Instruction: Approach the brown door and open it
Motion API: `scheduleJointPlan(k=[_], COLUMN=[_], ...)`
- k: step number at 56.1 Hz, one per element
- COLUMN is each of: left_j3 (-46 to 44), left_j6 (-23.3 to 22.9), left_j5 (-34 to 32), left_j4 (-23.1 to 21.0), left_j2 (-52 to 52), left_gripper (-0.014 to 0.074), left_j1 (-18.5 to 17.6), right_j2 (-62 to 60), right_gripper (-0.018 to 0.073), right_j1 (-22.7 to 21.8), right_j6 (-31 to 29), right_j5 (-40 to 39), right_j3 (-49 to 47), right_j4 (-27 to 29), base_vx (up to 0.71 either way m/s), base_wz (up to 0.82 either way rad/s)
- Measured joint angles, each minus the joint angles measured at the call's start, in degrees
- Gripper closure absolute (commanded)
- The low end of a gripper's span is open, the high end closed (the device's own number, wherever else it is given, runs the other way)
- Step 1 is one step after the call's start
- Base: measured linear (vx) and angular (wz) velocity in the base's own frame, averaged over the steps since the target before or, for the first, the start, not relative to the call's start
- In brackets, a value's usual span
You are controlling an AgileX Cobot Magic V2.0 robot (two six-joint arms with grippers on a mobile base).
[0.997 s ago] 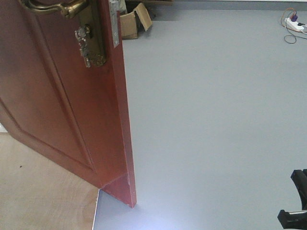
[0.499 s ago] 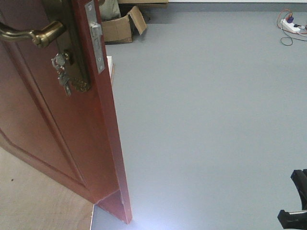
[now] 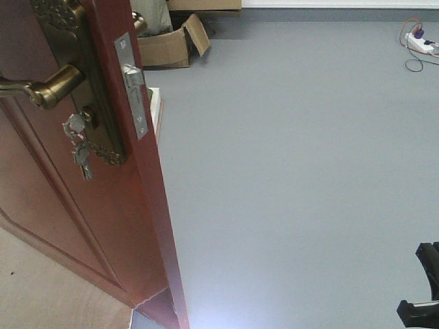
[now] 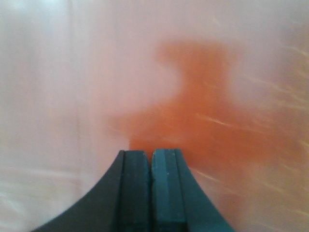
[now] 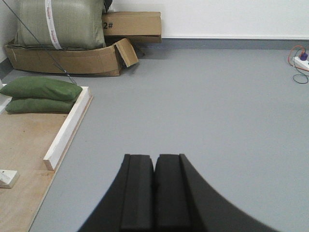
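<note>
With tips together and empty, the left end effector (image 4: pixel 152 162) faces the tall shiny red-brown wooden door (image 3: pixel 82 226) right ahead, likely to push it, while the right end effector (image 5: pixel 154 166), also together, hangs clear.

A glossy reddish-brown was seen on the brown door (image 3: pixel 68 226), brass gold on its lever handle (image 3: pixel 41 88) and scroll-patterned backplate (image 3: pixel 96 96), and silver on the keys (image 3: pixel 81 154). The floor (image 3: pixel 295 171) to the right was coloured plain grey. Far left, the cardboard box (image 5: pixel 67 60) was tan-coloured and the sacks (image 5: pixel 41 89) green.
</note>
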Motion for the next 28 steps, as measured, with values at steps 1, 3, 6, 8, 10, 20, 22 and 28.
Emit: scheduleJointPlan(k=[1,3,6,8,10,20,22,28], left_j3=[0.0,0.0,0.0,0.0,0.0,0.0,0.0,0.0], left_j6=[0.0,0.0,0.0,0.0,0.0,0.0,0.0,0.0], left_j5=[-0.1,-0.1,-0.1,-0.1,-0.1,-0.1,-0.1,-0.1], left_j4=[0.0,0.0,0.0,0.0,0.0,0.0,0.0,0.0], left_j2=[0.0,0.0,0.0,0.0,0.1,0.4,0.5,0.5], left_gripper=[0.06,0.06,0.06,0.06,0.06,0.06,0.06,0.06], left_j1=[0.0,0.0,0.0,0.0,0.0,0.0,0.0,0.0], right_j2=[0.0,0.0,0.0,0.0,0.0,0.0,0.0,0.0], right_gripper=[0.0559,0.0559,0.0559,0.0559,0.0559,0.0559,0.0559,0.0559], right_j1=[0.0,0.0,0.0,0.0,0.0,0.0,0.0,0.0], right_j6=[0.0,0.0,0.0,0.0,0.0,0.0,0.0,0.0], right_j5=[0.0,0.0,0.0,0.0,0.0,0.0,0.0,0.0], right_j3=[0.0,0.0,0.0,0.0,0.0,0.0,0.0,0.0], right_j4=[0.0,0.0,0.0,0.0,0.0,0.0,0.0,0.0], base_vx=[0.14,0.14,0.14,0.14,0.14,0.15,0.16,0.16], base_wz=[0.05,0.05,0.06,0.06,0.05,0.04,0.03,0.02])
